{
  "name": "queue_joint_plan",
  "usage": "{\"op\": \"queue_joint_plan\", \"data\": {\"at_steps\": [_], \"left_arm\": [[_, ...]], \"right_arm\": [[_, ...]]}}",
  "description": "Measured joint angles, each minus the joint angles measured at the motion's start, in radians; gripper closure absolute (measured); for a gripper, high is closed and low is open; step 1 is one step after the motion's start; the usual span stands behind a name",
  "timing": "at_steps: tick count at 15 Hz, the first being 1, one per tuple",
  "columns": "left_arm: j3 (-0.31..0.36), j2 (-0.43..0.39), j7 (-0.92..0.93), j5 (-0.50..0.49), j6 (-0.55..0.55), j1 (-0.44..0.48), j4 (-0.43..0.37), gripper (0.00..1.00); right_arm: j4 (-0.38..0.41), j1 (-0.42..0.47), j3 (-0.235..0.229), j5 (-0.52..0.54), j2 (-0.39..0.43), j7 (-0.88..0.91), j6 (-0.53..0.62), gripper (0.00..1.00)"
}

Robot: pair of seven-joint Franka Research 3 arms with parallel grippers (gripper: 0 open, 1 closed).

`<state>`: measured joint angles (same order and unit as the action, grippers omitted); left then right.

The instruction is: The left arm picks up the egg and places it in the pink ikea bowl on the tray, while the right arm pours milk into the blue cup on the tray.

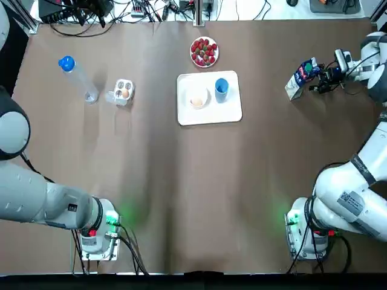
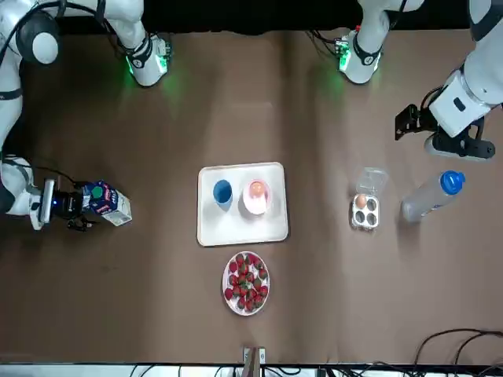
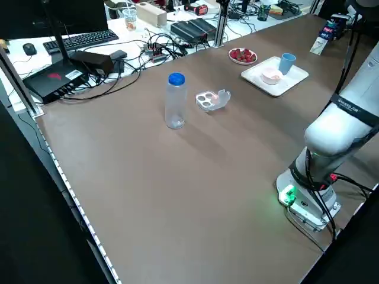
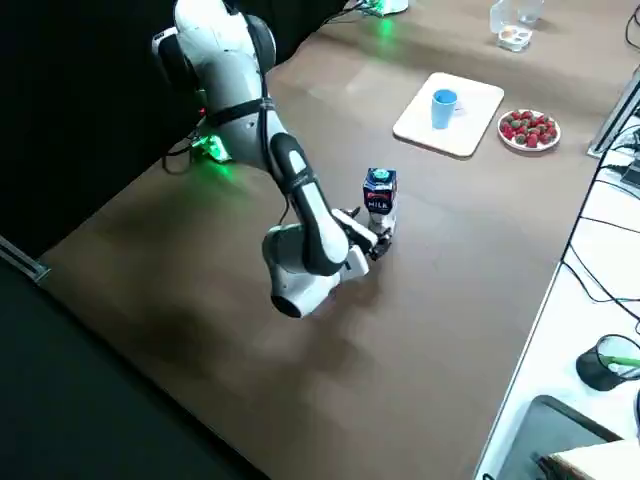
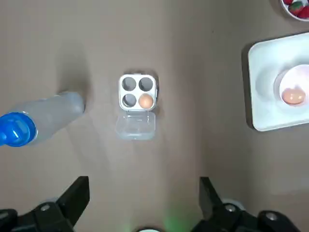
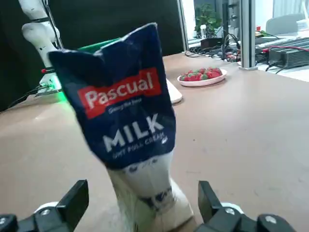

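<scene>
Flanking the milk carton [image 6: 130,130] with fingers [image 6: 75,195] spread wide, the right gripper [image 6: 142,188] sits low over the table [image 1: 181,193] at the robot's far right. The carton stands on the table between the fingers, which do not appear to press on it. The left gripper [image 5: 143,182] hangs high above the table's left side, fingers wide apart and holding nothing. One egg [image 1: 198,99] lies in the pink bowl [image 1: 192,92] on the white tray [image 1: 230,112], just beside the blue cup [image 1: 221,88]. A second egg [image 5: 146,101] sits in the open egg carton [image 5: 137,92], near a water bottle [image 1: 77,77] with a blue cap. A plate of strawberries [image 1: 204,52] rests just beyond the tray.
</scene>
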<state>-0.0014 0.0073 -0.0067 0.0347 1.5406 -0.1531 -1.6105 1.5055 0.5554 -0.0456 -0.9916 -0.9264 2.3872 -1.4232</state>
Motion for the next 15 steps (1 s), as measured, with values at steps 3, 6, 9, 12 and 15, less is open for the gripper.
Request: {"op": "queue_joint_plan", "data": {"at_steps": [3, 6, 9, 12, 15], "left_arm": [[-0.005, 0.0, -0.005, -0.018, 0.013, 0.0, 0.002, 0.0], [-0.014, 0.0, -0.012, -0.063, 0.018, 0.0, 0.004, 0.0], [-0.027, -0.001, -0.019, -0.074, 0.02, 0.0, 0.007, 0.0], [-0.033, -0.001, -0.047, -0.075, 0.02, 0.0, 0.007, 0.0], [-0.04, -0.001, -0.055, -0.076, 0.02, 0.0, 0.007, 0.0]], "right_arm": [[-0.004, 0.038, -0.001, 0.031, 0.0, 0.0, 0.001, 0.0], [-0.015, 0.072, -0.001, 0.063, 0.004, -0.005, 0.004, 0.0], [-0.038, 0.081, 0.002, 0.099, 0.032, -0.118, 0.009, 0.0], [-0.06, 0.07, 0.011, 0.116, 0.069, -0.248, 0.01, 0.0], [-0.069, 0.049, 0.016, 0.137, 0.111, -0.36, 0.011, 0.0]]}}
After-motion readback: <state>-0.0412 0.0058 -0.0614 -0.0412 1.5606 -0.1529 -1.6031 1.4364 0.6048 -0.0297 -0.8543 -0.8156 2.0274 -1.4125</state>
